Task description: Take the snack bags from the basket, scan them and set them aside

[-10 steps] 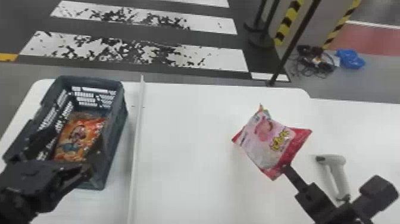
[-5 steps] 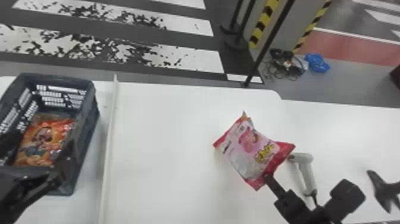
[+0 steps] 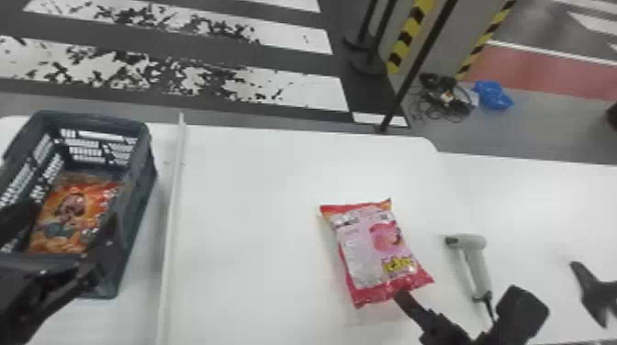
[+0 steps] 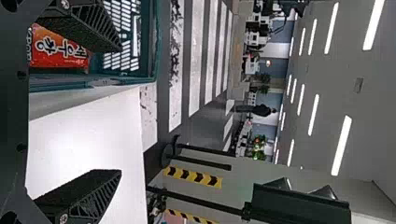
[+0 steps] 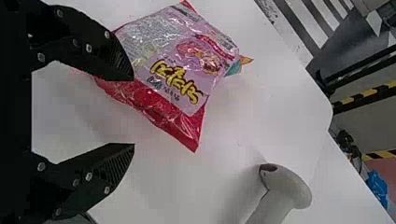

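In the head view my left gripper (image 3: 71, 214) is over the near end of the dark basket (image 3: 149, 183), which holds an orange snack bag (image 3: 75, 215). The left wrist view shows my left gripper (image 4: 120, 109) with its fingers wide apart and nothing between them; part of the orange-red bag (image 4: 58, 49) is behind one finger. My right gripper (image 3: 459, 296) has one fingertip at the red near edge of the pink snack bag (image 3: 376, 247). Seen from the right wrist, that gripper (image 5: 133, 112) is open, one finger overlapping the pink bag (image 5: 182, 60). The white scanner (image 3: 475, 261) lies right of the bag.
A raised white strip (image 3: 172, 206) runs along the white table (image 3: 257, 206) between basket and pink bag. A black object (image 3: 599, 291) stands at the far right. Beyond the table, cables (image 3: 445, 96) and a blue bag (image 3: 493, 95) lie on the floor near dark poles.
The head view has swung right, shifting the scene leftward. The pink bag has turned, its printed side now more upright in view, and sits slightly nearer the front relative to the scanner.
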You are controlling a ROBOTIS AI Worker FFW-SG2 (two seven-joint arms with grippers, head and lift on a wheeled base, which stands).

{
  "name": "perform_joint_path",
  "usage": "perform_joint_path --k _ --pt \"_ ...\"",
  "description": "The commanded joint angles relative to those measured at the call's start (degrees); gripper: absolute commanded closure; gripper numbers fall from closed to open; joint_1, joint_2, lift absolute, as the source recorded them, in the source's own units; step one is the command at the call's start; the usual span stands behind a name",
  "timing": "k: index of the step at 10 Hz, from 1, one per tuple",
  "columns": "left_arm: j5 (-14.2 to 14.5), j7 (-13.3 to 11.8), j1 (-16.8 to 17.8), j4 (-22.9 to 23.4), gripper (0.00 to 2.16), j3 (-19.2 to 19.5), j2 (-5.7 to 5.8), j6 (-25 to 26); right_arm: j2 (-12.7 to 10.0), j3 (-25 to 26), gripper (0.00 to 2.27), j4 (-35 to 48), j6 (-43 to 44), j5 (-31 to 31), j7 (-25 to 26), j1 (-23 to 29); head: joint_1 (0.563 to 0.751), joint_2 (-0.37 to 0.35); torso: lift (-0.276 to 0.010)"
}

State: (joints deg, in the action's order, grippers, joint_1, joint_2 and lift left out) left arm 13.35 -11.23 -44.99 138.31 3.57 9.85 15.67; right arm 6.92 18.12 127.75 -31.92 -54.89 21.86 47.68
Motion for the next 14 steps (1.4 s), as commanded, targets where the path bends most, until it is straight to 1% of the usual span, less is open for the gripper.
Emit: perform_joint_path --k 1,2,3,4,5,6,7,8,9,10,11,13,14 --pt "-0.08 -0.02 -0.1 0.2 0.07 -0.23 -0.19 -0.07 0.28 0.16 0.05 0.31 0.14 4.09 -3.49 -0.48 0.695 -0.268 -0.075" --pt "-0.16 -0.02 -0.45 0.29 0.07 -0.23 -0.19 -0.07 0.28 0.42 0.05 -0.04 0.49 8.92 -12.46 -1.27 0.695 -0.273 -0.075" --pt "-0.43 -0.02 -0.81 0.38 0.07 -0.23 -0.27 -0.24 0.37 1.04 0.05 -0.31 2.25 11.91 -19.75 -2.24 0.695 -0.252 -0.075" --pt "-0.51 -0.02 -0.89 0.47 0.07 -0.5 -0.36 -0.59 0.28 1.83 0.05 -1.98 7.17 14.55 -28.19 -4.08 0.695 -0.225 -0.075" --pt "-0.78 -0.02 -0.81 0.47 0.07 -1.02 -0.36 -0.59 0.28 3.32 0.2 -3.65 9.46 18.59 -36.72 -6.9 0.695 -0.206 -0.075" --pt "-1.48 0.07 -0.01 0.47 0.07 -2.16 -0.19 -0.42 0.37 3.32 0.98 -7.16 24.4 22.02 -42.43 -7.95 0.695 -0.204 -0.075" --pt "-2.27 0.16 0.43 0.47 0.07 -3.22 -0.01 -0.42 0.55 3.76 2.08 -8.75 25.28 24.92 -44.8 -9.18 0.695 -0.219 -0.075" --pt "-2.62 0.16 0.43 0.47 0.07 -3.75 0.17 -0.42 0.81 3.85 2.26 -10.68 25.63 27.29 -48.14 -10.32 0.695 -0.252 -0.075" --pt "-2.71 0.16 0.43 0.47 0.07 -4.19 0.25 -0.42 0.81 3.85 2.26 -12.7 26.33 29.14 -49.9 -10.76 0.695 -0.261 -0.075" --pt "-2.71 0.16 0.6 0.47 0.07 -4.8 0.61 -0.42 0.99 3.68 2.26 -14.46 27.74 31.95 -51.31 -11.11 0.695 -0.264 -0.075" --pt "-2.8 0.16 0.43 0.56 0.07 -4.8 0.78 -0.42 1.34 2.88 2.26 -16.66 28.44 33.53 -52.01 -11.82 0.695 -0.272 -0.075" --pt "-2.8 0.16 -0.01 0.64 0.07 -4.89 0.78 -0.59 1.69 0.95 2.26 -21.4 29.67 36.17 -52.01 -14.19 0.695 -0.279 -0.075" --pt "-2.8 0.16 -0.19 0.64 0.07 -5.07 0.78 -0.59 2.13 -0.19 2.26 -23.86 30.73 36.52 -52.18 -15.6 0.695 -0.275 -0.075"
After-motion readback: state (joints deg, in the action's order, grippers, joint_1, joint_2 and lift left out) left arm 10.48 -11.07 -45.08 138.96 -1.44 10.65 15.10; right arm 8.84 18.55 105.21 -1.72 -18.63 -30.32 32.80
